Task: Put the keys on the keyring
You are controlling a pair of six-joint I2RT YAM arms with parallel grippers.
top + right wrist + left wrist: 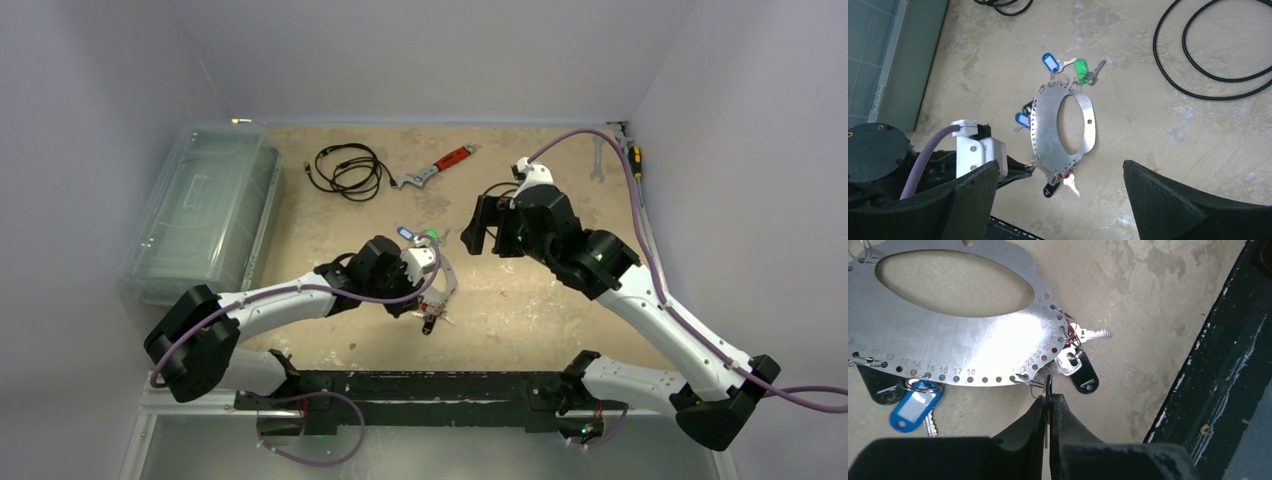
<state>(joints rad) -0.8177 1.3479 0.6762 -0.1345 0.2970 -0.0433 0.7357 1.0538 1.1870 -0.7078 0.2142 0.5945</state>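
Observation:
The keyring [963,340] is a flat grey metal oval with small numbered holes along its rim, partly lifted off the table. My left gripper [1049,397] is shut on a thin dark key [1048,385], seen edge-on, whose small wire loop hooks into the rim. A blue-tagged key [915,405], a black tag [1084,374] and a silver key [1093,333] hang from other holes. In the right wrist view a blue tag [1049,61] and a green tag [1081,66] sit at the keyring's [1048,125] far end. My right gripper [1059,165] hangs open above it, holding nothing.
A coiled black cable [345,170] and a red-handled wrench [440,165] lie at the back. A clear plastic bin [205,210] stands along the left edge. Hand tools [630,150] rest in the back right corner. A black rail [420,385] runs along the near edge.

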